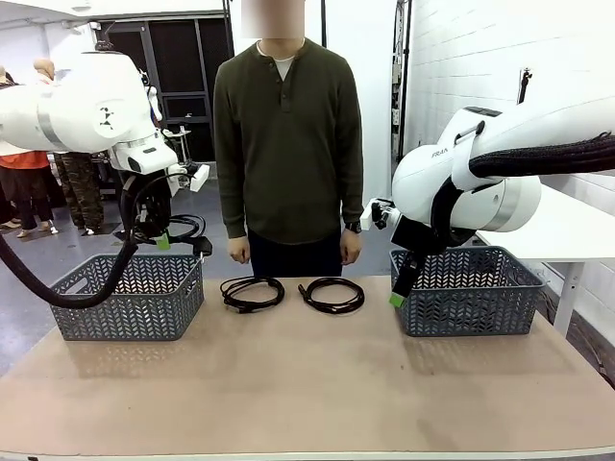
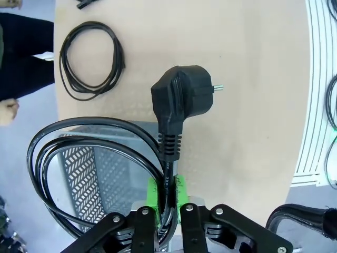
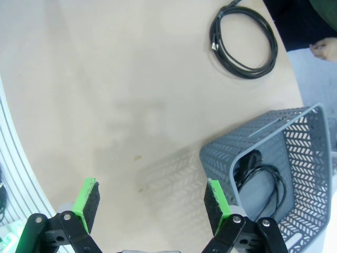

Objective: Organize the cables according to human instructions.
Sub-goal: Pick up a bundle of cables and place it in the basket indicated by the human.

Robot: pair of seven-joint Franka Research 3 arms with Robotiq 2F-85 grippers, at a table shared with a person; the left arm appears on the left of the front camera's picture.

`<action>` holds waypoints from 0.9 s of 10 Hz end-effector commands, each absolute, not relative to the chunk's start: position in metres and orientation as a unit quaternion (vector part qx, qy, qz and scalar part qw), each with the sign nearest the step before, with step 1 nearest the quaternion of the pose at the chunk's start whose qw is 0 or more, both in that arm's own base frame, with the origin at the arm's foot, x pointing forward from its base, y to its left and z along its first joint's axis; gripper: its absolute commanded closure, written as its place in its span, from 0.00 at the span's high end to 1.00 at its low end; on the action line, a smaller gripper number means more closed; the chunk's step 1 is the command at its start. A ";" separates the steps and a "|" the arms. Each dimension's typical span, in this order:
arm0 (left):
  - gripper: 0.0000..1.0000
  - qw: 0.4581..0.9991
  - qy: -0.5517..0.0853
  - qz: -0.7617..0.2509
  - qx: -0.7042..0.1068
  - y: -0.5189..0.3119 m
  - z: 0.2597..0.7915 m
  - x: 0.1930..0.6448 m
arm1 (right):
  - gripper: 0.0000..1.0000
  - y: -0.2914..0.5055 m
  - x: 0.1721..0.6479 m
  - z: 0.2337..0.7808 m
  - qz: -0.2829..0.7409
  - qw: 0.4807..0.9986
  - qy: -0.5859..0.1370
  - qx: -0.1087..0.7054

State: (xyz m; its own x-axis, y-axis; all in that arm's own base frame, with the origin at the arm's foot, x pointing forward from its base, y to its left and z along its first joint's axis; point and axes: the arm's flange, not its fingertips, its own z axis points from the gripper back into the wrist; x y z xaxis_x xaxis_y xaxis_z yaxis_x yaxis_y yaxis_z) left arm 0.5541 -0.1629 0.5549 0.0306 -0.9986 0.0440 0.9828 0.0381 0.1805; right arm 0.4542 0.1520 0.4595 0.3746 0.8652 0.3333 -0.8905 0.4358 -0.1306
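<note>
My left gripper (image 1: pixel 159 239) hangs above the left grey basket (image 1: pixel 130 296), shut on a coiled black cable (image 1: pixel 184 229). In the left wrist view its green pads (image 2: pixel 153 192) pinch the cord just below the black plug (image 2: pixel 181 100), and the coil (image 2: pixel 63 168) loops out to one side over the basket (image 2: pixel 97 174). Two more coiled cables (image 1: pixel 252 293) (image 1: pixel 332 295) lie on the table between the baskets. My right gripper (image 1: pixel 398 288) (image 3: pixel 151 203) stands open and holds nothing, beside the right grey basket (image 1: pixel 468 290). Another cable (image 3: pixel 263 184) lies inside that basket (image 3: pixel 308 153).
A person stands at the far edge of the table behind the two loose cables, with a hand (image 3: pixel 324 48) hanging near the table edge. In the wrist views each loose cable (image 2: pixel 92 60) (image 3: pixel 243 45) lies flat on the bare brown tabletop (image 1: pixel 307 384).
</note>
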 end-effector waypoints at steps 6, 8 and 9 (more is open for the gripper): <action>0.00 0.708 -0.075 -0.700 0.058 -0.171 0.556 0.551 | 1.00 0.152 0.454 0.459 0.529 0.829 -0.178 0.033; 0.00 0.708 -0.085 -0.699 0.045 -0.161 0.553 0.553 | 1.00 0.152 0.454 0.459 0.529 0.829 -0.178 0.033; 0.00 0.715 -0.095 -0.691 0.045 -0.146 0.555 0.557 | 1.00 0.152 0.454 0.459 0.529 0.829 -0.178 0.033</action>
